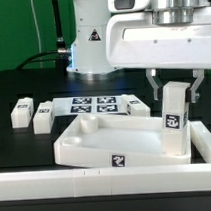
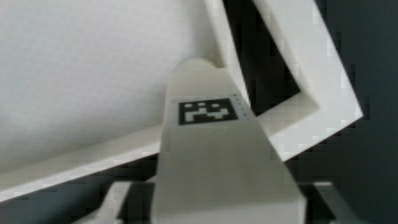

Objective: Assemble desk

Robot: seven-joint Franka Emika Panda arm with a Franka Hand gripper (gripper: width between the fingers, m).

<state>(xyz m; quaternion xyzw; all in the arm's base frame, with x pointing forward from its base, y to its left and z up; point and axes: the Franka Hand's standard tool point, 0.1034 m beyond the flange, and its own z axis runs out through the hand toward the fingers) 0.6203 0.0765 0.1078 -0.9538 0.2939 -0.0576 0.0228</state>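
Note:
The desk top point(image 1: 101, 144), a white tray-like slab, lies in the middle of the table. One white tagged leg point(image 1: 174, 115) stands upright at the tray's corner on the exterior view's right. My gripper point(image 1: 176, 90) is opening around that leg's upper end, one finger on each side. In the wrist view the same leg point(image 2: 217, 150) runs down from my gripper point(image 2: 222, 205) to the corner of the desk top point(image 2: 98, 70). The leg's foot hides the socket. Two loose legs point(image 1: 21, 111) point(image 1: 42, 118) lie at the exterior view's left. Another leg point(image 1: 139, 109) lies behind the tray.
The marker board point(image 1: 93, 105) lies flat behind the tray. A long white border wall point(image 1: 107, 178) runs along the front and up the exterior view's right side, close to the upright leg. The arm's base point(image 1: 90, 44) stands at the back.

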